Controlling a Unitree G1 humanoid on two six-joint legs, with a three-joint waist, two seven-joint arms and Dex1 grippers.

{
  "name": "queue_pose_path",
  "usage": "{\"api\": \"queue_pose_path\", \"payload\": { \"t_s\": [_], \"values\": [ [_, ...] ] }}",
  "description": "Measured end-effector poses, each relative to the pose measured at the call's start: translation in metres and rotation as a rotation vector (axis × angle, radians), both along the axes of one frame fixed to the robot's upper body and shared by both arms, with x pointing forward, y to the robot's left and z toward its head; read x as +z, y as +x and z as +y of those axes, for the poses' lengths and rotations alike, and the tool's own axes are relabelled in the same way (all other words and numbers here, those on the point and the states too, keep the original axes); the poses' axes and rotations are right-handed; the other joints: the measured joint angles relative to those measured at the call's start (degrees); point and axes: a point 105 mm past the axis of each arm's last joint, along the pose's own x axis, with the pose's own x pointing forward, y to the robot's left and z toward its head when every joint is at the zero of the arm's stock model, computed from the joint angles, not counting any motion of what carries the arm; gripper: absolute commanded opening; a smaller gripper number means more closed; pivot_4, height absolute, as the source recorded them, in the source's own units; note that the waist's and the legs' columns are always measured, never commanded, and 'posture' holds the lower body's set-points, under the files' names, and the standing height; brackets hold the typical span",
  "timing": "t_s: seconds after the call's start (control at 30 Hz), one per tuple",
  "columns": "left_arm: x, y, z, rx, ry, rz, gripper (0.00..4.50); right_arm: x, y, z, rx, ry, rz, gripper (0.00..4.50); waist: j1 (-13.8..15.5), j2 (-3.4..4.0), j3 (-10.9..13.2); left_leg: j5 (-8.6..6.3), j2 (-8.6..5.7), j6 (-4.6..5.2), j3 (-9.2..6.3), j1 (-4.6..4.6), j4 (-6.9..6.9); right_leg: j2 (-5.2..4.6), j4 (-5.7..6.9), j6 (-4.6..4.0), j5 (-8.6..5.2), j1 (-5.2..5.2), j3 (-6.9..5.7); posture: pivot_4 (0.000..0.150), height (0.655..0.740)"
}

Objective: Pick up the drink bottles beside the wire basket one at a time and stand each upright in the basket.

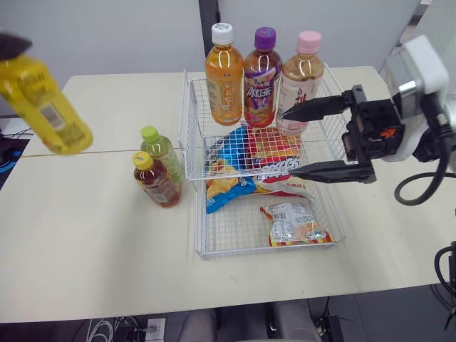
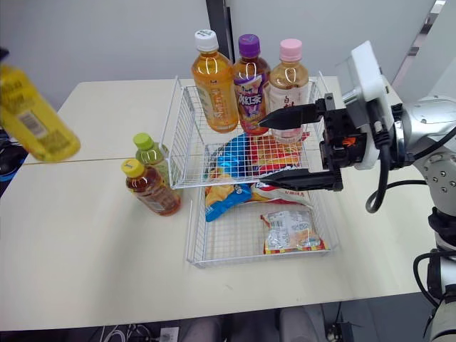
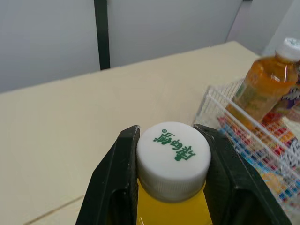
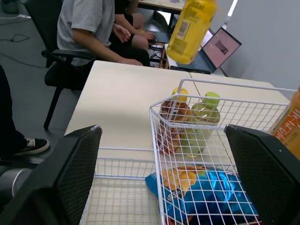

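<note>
Closest to us is the bare front of the pale table [image 1: 85, 242]. On it, in the middle of the frame, sits the white wire basket [image 1: 271, 251]. A small snack packet [image 1: 293, 224] lies flat in its front part. Behind that lie a blue chip bag [image 1: 231, 167] and a red bag [image 1: 274, 149].

Just to the left of the basket two small bottles stand on the table, touching each other. One is a brown tea bottle [image 1: 157, 182] with a yellow cap. The other is a green-capped bottle [image 1: 162, 151], right behind it.

The right gripper [image 1: 288, 142] comes in from the right side of the frame and hangs over the right half of the basket. Its two black fingers are spread wide apart and hold nothing.

At the back of the basket three bottles stand upright in a row: an orange bottle [image 1: 224, 75] with a white cap, a purple-capped bottle [image 1: 261, 78] and a pink-capped bottle [image 1: 301, 78].

At the upper left of the frame a yellow bottle [image 1: 44, 107] is up in the air, tilted, well away from the basket. The left gripper [image 3: 168, 129] has it, with its fingers squeezed on both sides of the white cap [image 3: 172, 157].

Far off past the table, a person [image 4: 89, 23] sits in a chair by a laptop [image 4: 218, 49].
</note>
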Motion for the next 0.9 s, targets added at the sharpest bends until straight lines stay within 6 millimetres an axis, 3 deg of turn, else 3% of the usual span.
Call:
{"api": "queue_pose_path", "payload": {
  "t_s": [0.17, 0.43, 0.63, 0.9],
  "values": [
    [-0.049, 0.003, 0.0, 0.001, 0.007, -0.029, 1.39, -0.008, 0.002, 0.005, 0.012, -0.02, -0.008, 4.5, 1.3, -0.03, 0.0, 0.0, 0.1, 0.0, -0.06, -0.02, 0.1, -0.02, -0.01, 0.02, 0.04, 0.02, -0.01, 0.15, 0.74],
    [-0.108, 0.026, -0.016, 0.037, -0.067, -0.021, 1.39, -0.012, 0.004, 0.007, 0.014, -0.028, -0.005, 4.5, 2.7, -0.19, -0.1, 0.0, 0.08, 0.0, -0.14, -0.04, 0.17, -0.04, 0.0, 0.04, 0.13, 0.03, -0.02, 0.15, 0.74],
    [-0.128, 0.034, -0.038, 0.006, 0.027, 0.01, 1.39, -0.016, 0.006, 0.01, 0.011, -0.031, 0.001, 4.5, 2.5, -0.22, -0.1, 0.0, 0.09, 0.0, -0.15, -0.02, 0.14, -0.04, 0.0, 0.01, 0.15, 0.02, 0.0, 0.15, 0.74],
    [-0.147, 0.039, -0.041, 0.078, 0.072, -0.038, 1.39, -0.025, 0.008, 0.009, -0.011, -0.042, 0.021, 4.5, 2.3, -0.24, -0.1, 0.0, 0.13, 0.0, -0.31, 0.0, 0.13, -0.03, -0.01, -0.02, 0.17, 0.02, 0.02, 0.15, 0.74]
  ]
}}
